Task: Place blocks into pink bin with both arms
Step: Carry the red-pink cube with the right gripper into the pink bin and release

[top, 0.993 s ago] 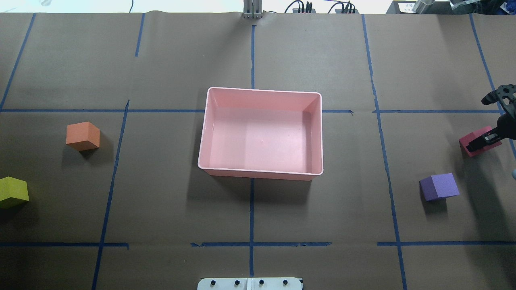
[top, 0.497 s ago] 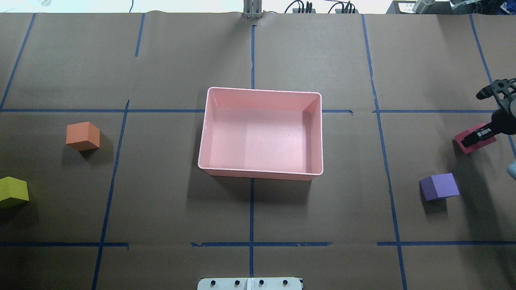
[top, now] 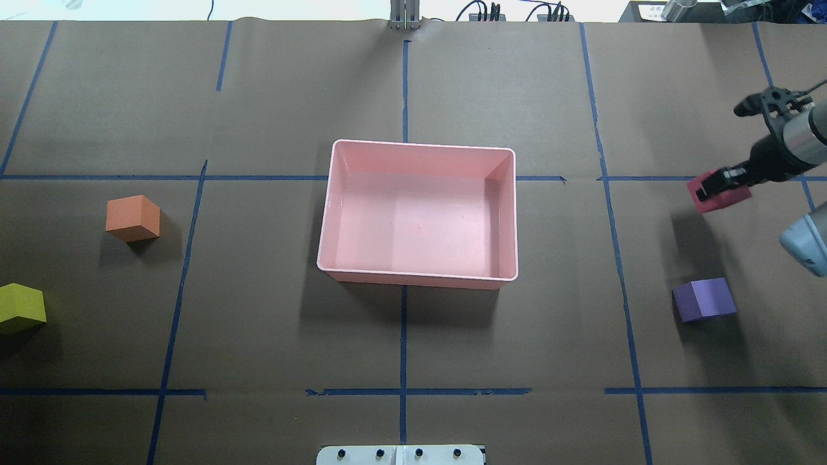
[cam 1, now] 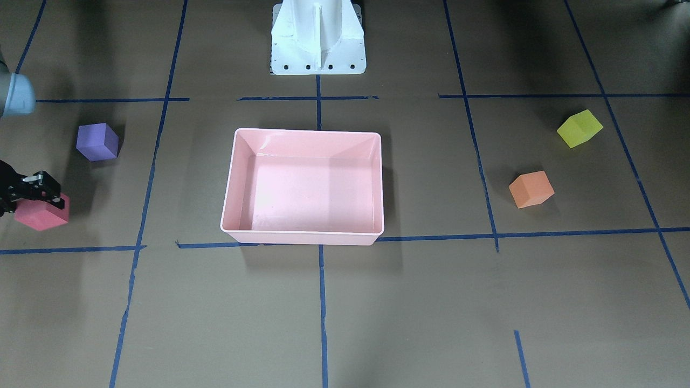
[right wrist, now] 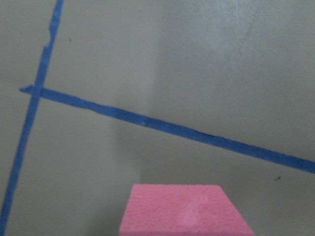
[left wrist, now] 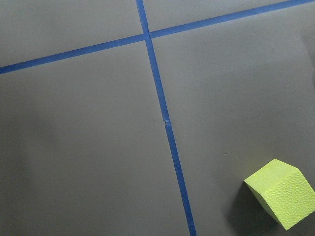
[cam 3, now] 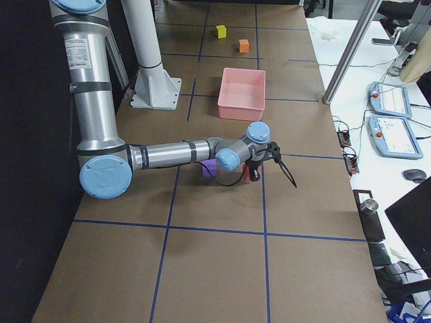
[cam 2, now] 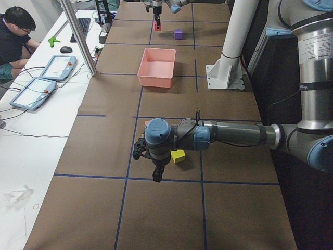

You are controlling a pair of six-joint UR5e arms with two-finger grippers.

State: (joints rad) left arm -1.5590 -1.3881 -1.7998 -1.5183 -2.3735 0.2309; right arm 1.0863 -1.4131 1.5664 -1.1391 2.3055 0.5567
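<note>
My right gripper is shut on the red block and holds it above the table, right of the pink bin. The red block fills the bottom of the right wrist view. The bin holds no blocks. The purple block lies on the table below the gripper. The orange block and yellow-green block lie at the left. My left gripper shows only in the exterior left view, near the yellow-green block; I cannot tell whether it is open or closed.
The white pedestal base stands at the robot's side of the table. Blue tape lines cross the brown paper cover. Operators' tablets and cables lie past the far table edge.
My right gripper has lifted the red block off the table and carried it left and farther away, toward the bin. The other blocks and the bin have not moved.
</note>
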